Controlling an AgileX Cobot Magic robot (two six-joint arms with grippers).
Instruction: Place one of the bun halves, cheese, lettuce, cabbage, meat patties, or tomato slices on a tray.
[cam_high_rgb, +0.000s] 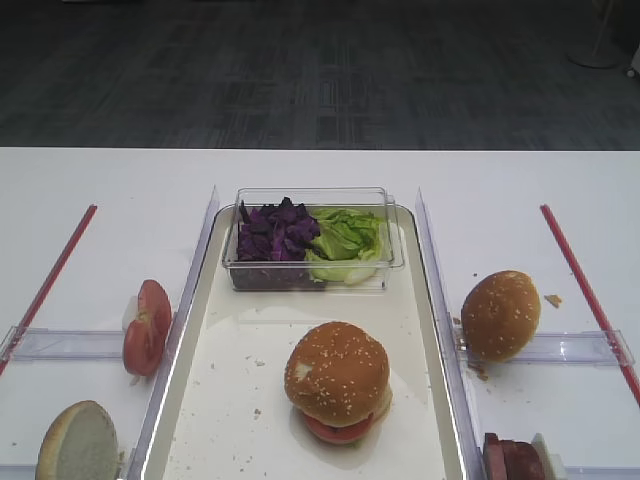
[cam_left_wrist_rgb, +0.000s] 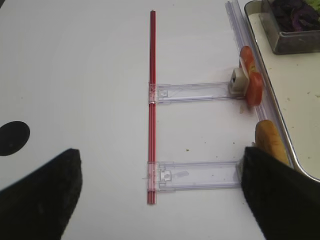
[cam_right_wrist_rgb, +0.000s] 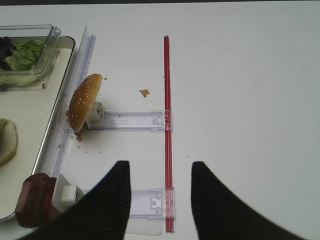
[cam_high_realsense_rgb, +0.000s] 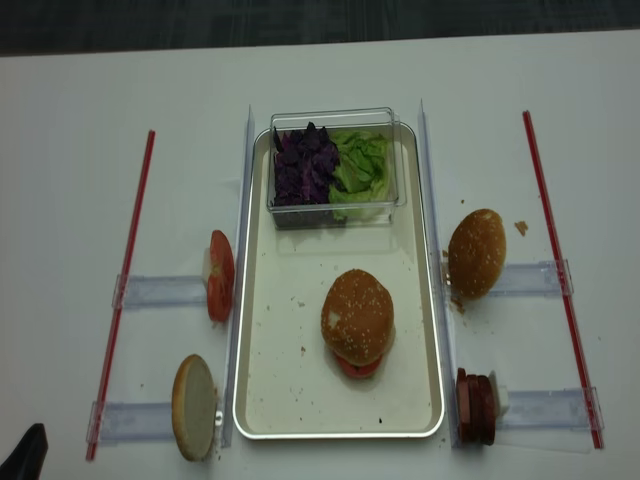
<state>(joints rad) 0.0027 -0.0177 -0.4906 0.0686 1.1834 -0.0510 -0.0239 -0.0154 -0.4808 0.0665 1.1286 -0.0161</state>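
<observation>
The sesame bun top with a pale patch (cam_high_rgb: 337, 372) sits on a small stack in the middle of the cream tray (cam_high_rgb: 230, 400), a tomato slice (cam_high_rgb: 340, 430) showing under it. Cabbage (cam_high_rgb: 275, 232) and lettuce (cam_high_rgb: 345, 240) fill a clear box (cam_high_rgb: 395, 250) at the tray's far end. More tomato slices (cam_high_rgb: 147, 325) and a cut-face bun half (cam_high_rgb: 78, 445) stand left of the tray. A second sesame bun (cam_high_rgb: 500, 315) and meat patties (cam_high_rgb: 510, 460) stand to its right. My right gripper (cam_right_wrist_rgb: 160, 200) is open over the bare table, right of the patties (cam_right_wrist_rgb: 34, 200). My left gripper (cam_left_wrist_rgb: 160, 200) is open and holds nothing.
Red strips (cam_high_rgb: 585, 290) (cam_high_rgb: 50, 275) run along both sides of the table, joined to clear plastic holders (cam_right_wrist_rgb: 130, 120) (cam_left_wrist_rgb: 195, 91). Clear rails (cam_high_rgb: 435, 290) flank the tray. A crumb (cam_right_wrist_rgb: 144, 92) lies near the right bun. Only one dark left fingertip (cam_high_realsense_rgb: 30, 455) shows from above.
</observation>
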